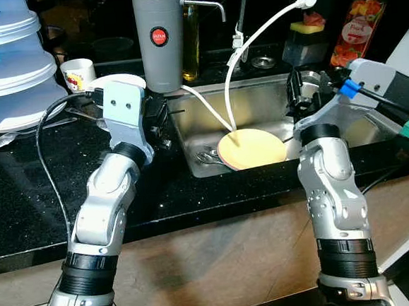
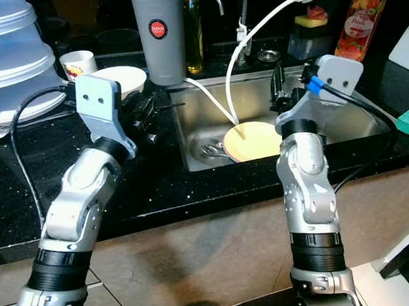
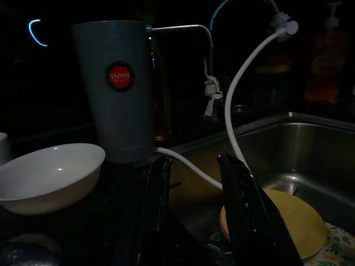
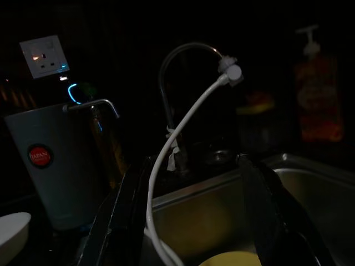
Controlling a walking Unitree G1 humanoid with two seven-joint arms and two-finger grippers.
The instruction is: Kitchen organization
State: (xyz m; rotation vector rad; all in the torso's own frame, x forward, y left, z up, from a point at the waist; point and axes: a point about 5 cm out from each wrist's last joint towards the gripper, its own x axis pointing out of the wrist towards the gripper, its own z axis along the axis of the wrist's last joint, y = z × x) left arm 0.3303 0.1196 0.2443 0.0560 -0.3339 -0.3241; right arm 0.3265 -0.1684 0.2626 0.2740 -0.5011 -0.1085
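At the upper left of my head view I see stacked translucent plastic containers (image 1: 2, 62) on the black counter (image 1: 24, 202), then a small printed cup (image 1: 78, 73) and a white bowl (image 2: 124, 79) beside it. My left pincer (image 1: 161, 124) hovers over the counter at the sink's left edge, just below the bowl; its two black fingers (image 3: 158, 205) stand apart with nothing between them. A grey water filter jug (image 1: 159, 39) with a red round label stands in the upper middle, an oil bottle (image 1: 192, 44) behind it. A white hose (image 1: 252, 43) runs from the faucet down into the steel sink (image 1: 202, 125) and back up to the water filter, looping behind a yellow plate (image 1: 252, 148) that lies at mid-frame on cutlery (image 1: 208, 157). My right pincer (image 1: 298, 96) hangs over the sink's right half, released, its fingers (image 4: 119, 221) spread and empty. At the upper right stand a sponge holder (image 1: 307, 37) and a pump soap bottle (image 1: 357, 27).
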